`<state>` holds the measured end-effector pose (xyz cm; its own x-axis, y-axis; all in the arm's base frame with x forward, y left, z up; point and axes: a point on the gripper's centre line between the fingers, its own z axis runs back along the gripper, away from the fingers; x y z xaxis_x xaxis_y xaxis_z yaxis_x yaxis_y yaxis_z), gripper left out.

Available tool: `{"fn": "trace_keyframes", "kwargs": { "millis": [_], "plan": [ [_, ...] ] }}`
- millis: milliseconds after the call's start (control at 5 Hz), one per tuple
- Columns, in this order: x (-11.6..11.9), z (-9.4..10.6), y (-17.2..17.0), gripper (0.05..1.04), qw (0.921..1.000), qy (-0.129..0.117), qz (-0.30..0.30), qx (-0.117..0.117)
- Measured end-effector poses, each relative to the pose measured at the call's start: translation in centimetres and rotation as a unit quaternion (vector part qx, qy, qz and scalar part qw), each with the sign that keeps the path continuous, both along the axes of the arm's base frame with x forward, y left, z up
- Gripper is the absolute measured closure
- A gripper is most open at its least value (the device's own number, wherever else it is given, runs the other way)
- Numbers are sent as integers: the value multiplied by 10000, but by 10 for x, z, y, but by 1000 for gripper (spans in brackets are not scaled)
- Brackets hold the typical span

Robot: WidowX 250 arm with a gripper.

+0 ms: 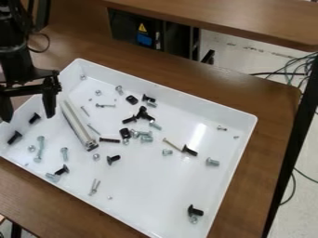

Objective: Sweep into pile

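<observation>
Gripper: 9 o'clock, jaws wide apart.
Tray: white, screws scattered inside.
Metal bar: in tray, toward 10 o'clock.
Warning label: yellow triangle, 12 o'clock.

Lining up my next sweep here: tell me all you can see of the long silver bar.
The bar is straight and slim, metal by its look, with lines running lengthwise and a dark lower end. It lies in the white tray, slanting down and rightward in the picture from near the left wall; whether it touches that wall, I can't tell. A dark screw lies right of its lower end. The open gripper is left of its upper end, not holding it.
</observation>
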<state>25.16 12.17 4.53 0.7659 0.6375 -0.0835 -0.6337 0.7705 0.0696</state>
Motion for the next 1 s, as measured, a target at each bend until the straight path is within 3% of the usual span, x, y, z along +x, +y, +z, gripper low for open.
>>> {"fn": "trace_keyframes", "kwargs": {
  "millis": [200, 400, 600, 1000],
  "plan": [
    [-3, -6, -3, 85, 9999, 107, 24, -57],
    [-2, -14, -21, 85, 9954, 104, 950, 34],
    [18, -30, -37, 85, 9890, -226, 1442, 238],
    [37, -56, -39, 85, 9852, -455, 1634, 257]
  ]
}}
